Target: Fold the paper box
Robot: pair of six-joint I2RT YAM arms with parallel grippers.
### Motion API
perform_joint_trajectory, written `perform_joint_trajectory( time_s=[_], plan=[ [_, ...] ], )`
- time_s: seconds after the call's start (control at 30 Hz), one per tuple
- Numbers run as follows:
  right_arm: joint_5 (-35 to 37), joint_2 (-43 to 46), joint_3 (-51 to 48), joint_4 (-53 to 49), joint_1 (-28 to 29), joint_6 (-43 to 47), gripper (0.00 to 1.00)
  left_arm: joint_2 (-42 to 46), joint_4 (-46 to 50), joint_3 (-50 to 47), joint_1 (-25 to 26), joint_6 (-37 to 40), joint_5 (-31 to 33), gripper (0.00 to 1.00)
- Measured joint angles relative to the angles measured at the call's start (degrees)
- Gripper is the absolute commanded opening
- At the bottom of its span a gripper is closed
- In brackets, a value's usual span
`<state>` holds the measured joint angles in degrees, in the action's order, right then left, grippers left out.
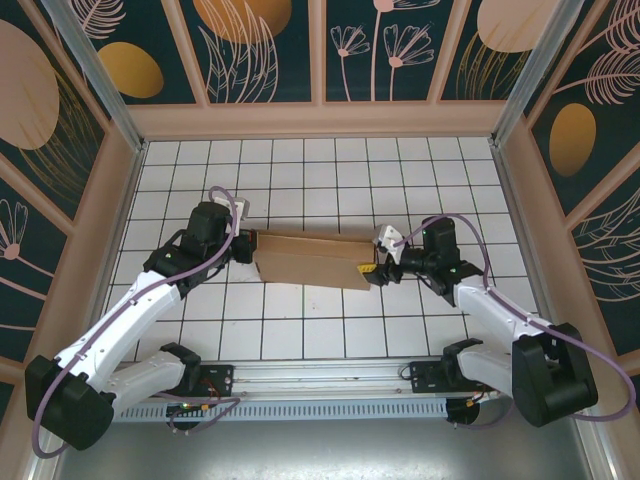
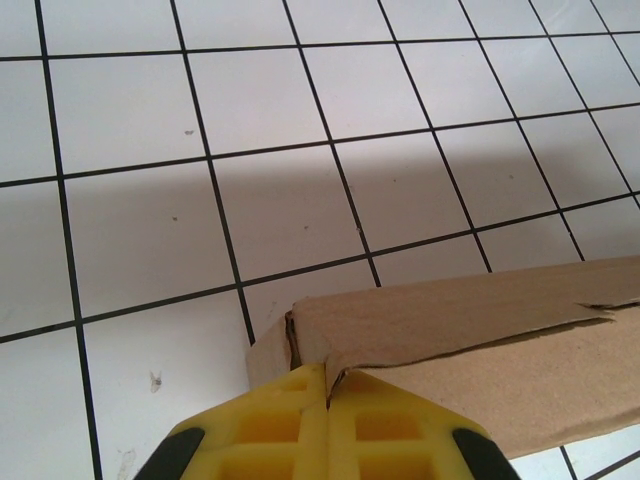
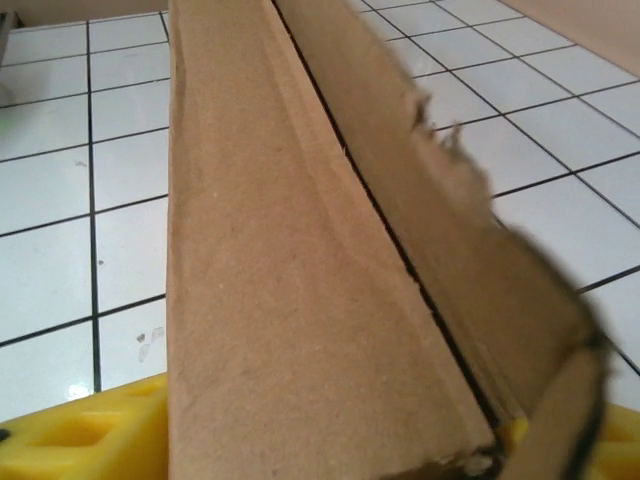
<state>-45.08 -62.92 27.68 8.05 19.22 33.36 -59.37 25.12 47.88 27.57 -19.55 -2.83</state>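
A white tiled table (image 1: 300, 170) with black grid lines is seen from above, with two white robot arms reaching in from the near edge. The paper box (image 1: 312, 260), plain brown cardboard folded into a long, low shape, lies between the two claws, held at its left end.

The left gripper (image 1: 247, 247) meets the box's left end. From its wrist camera, the left gripper (image 2: 326, 385) has its two yellow pads (image 2: 270, 425) pressed together, with a thin cardboard edge pinched in the seam between them. The paper box (image 2: 480, 330) stretches away to the right of this claw, and bare tiles lie beyond it.

The right gripper (image 1: 372, 268) meets the box's right end. From its wrist camera, the right gripper (image 3: 330, 440) has its yellow fingers (image 3: 80, 435) set wide, one on each side of the cardboard, opening around it. The paper box (image 3: 270, 250) runs straight ahead from this claw, two cardboard layers with a dark slit between them and one ragged edge on the right.
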Motion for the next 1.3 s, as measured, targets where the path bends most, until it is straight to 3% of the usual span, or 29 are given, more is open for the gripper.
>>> perform_joint_trajectory(
  time_s=[0.1,0.27,0.47,0.63,0.73,0.8,0.87,0.9,0.97,1.07,1.1,1.17,1.23,1.3],
  plan=[
    [1.2,3.3,0.0,0.8,-0.2,-1.5,0.82,0.0,0.0,0.0,0.1,0.0,0.0,0.0],
    [2.0,7.1,2.1,0.9,-0.5,-4.5,0.83,0.0,-1.4,-0.8,0.2,0.0,0.4,0.0],
    [6.9,11.8,8.4,-3.1,-0.3,-10.4,0.69,0.0,-2.2,-1.1,0.2,0.0,0.6,0.0],
    [25.0,11.1,22.3,-17.7,0.8,-19.8,0.4,-0.1,-2.2,-1.1,0.2,0.4,0.9,0.0],
    [40.7,5.9,33.8,-30.1,0.8,-28.9,0.4,-0.2,-2.3,-1.1,0.2,0.5,1.0,0.0],
    [48.3,3.0,38.7,-34.9,0.7,-32.2,0.19,-0.2,-2.4,-1.1,0.2,0.5,1.0,0.0],
    [53.0,4.5,37.7,-36.6,0.6,-36.9,0.18,-0.2,-2.7,-1.3,0.2,0.5,1.0,0.0],
    [52.9,6.6,35.9,-36.7,-0.5,-38.2,0.19,-0.2,-2.8,-1.4,0.2,0.5,1.0,0.0],
    [50.5,11.5,32.2,-36.5,-2.8,-38.5,0.42,-0.2,-2.9,-1.4,0.2,0.5,1.2,0.0],
    [45.1,14.5,30.2,-36.8,-3.6,-37.6,0.49,-0.2,-2.8,-1.4,0.2,0.5,1.4,0.0],
    [43.3,14.3,30.2,-36.6,-3.3,-37.0,0.59,-0.2,-2.8,-1.4,0.2,0.5,1.5,0.0],
    [40.8,14.1,29.2,-35.8,-1.8,-36.4,0.58,-0.1,-2.8,-1.4,0.2,0.7,1.5,0.0],
    [36.5,13.7,27.5,-35.7,0.9,-33.6,0.47,0.0,-2.8,-1.4,0.2,0.7,1.7,0.0],
    [33.9,14.5,24.9,-35.3,4.5,-29.1,0.47,0.0,-2.6,-1.4,0.2,0.7,1.7,0.0]
  ],
)
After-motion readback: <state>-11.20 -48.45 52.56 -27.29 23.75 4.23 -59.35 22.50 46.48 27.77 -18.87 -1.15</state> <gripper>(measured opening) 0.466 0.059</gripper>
